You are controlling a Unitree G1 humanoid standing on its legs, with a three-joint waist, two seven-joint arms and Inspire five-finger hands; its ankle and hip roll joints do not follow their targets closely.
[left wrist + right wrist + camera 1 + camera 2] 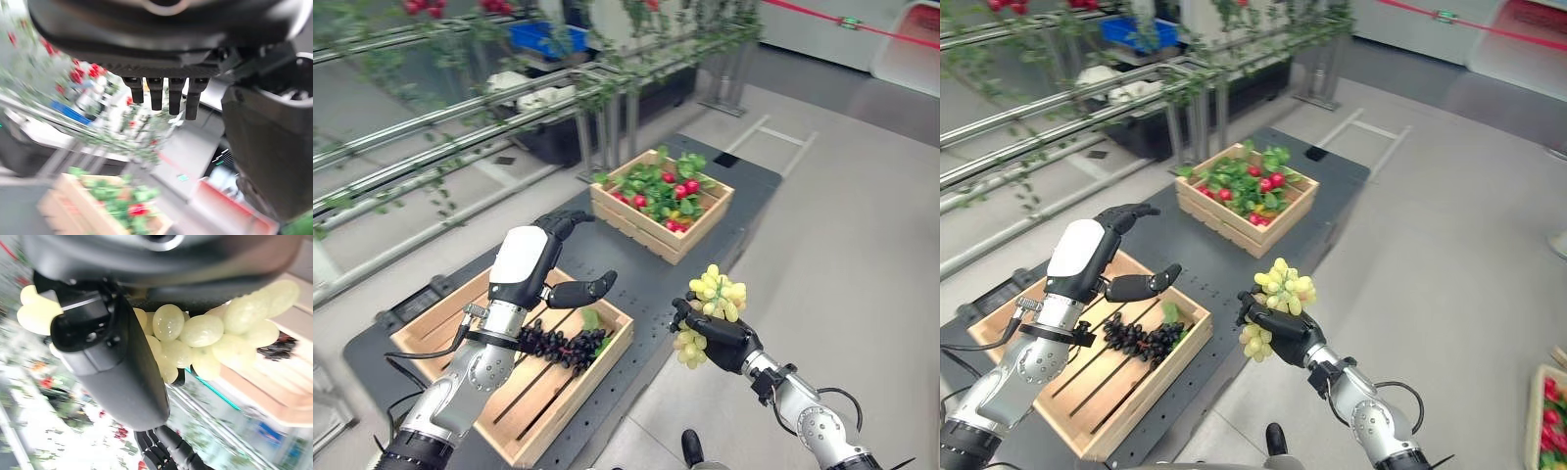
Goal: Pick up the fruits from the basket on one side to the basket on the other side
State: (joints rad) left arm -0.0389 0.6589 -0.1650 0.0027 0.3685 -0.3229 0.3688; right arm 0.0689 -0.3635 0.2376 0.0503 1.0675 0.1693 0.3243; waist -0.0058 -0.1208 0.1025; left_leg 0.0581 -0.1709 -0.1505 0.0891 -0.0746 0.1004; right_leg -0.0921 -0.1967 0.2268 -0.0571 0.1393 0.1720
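Observation:
My right hand [720,340] is shut on a bunch of green grapes [716,293], held in the air just off the dark table's near right edge; the grapes [205,335] bulge out past its thumb. A bunch of black grapes [558,344] lies in the near wooden crate [553,387]. My left hand [530,262] hovers open above that crate, fingers straight [164,95], holding nothing. The far wooden crate [651,232] holds red fruits [683,188] among green leaves.
Both crates rest on a dark perforated table [744,181]. Metal rails with leafy vines [480,117] run along the back left. A blue bin [548,39] sits behind them. Bare grey floor [862,255] lies to the right of the table.

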